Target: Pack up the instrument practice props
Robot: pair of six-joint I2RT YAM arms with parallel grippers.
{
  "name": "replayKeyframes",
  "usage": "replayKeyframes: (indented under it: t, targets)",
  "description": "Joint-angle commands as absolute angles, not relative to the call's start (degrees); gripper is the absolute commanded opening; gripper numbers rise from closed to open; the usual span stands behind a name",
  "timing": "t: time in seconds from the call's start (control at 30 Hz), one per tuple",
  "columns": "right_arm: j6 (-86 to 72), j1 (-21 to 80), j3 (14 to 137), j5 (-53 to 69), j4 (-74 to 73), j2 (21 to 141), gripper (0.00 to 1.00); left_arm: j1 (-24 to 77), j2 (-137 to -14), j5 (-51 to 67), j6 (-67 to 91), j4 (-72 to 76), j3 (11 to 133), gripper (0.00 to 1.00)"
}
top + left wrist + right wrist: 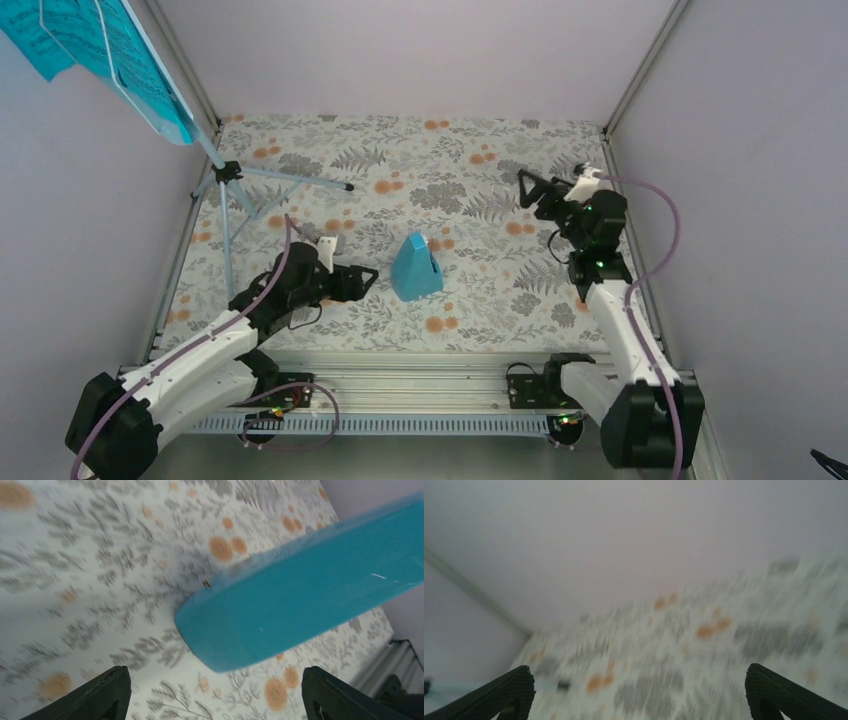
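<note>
Top external: left gripper (371, 280) low beside metronome (415, 268), released (right gripper (525, 188) raised, released).

Soft, even light, faint shadows; overhead view sharp, left wrist view slightly smeared, right wrist view heavily blurred.

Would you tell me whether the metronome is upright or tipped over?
Upright: the metronome stands on its wide base on the table, narrow top pointing up.

A lab test booth: plain walls (420, 50), aluminium framing (650, 62), floral tabletop (450, 170).
</note>
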State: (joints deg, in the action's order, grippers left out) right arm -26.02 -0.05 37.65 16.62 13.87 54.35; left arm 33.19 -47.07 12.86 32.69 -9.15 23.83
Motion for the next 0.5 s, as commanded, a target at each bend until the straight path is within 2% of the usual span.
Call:
replayKeyframes:
  t: [0.0,0.2,0.4,0.47]
  targets:
    - [-29.47,1.03,36.77,37.34,-6.86,62.80,0.99,35.08,-49.51,17.01,39.24,-2.35,21.94,0.83]
    - [-27.75,9.05,29.77,38.81,-8.23,67.40,0.77,35.58,-60.18,19.44,38.81,0.43,23.23,0.72]
    - [-29.52,16.45,27.70,38.63,-3.06,73.51,0.51,35.77,-62.65,19.68,41.07,3.54,22.59,0.64]
    - [-29.59,18.80,28.30,38.27,-1.96,76.45,0.48,35.77,-64.42,19.34,40.56,3.01,22.98,0.63]
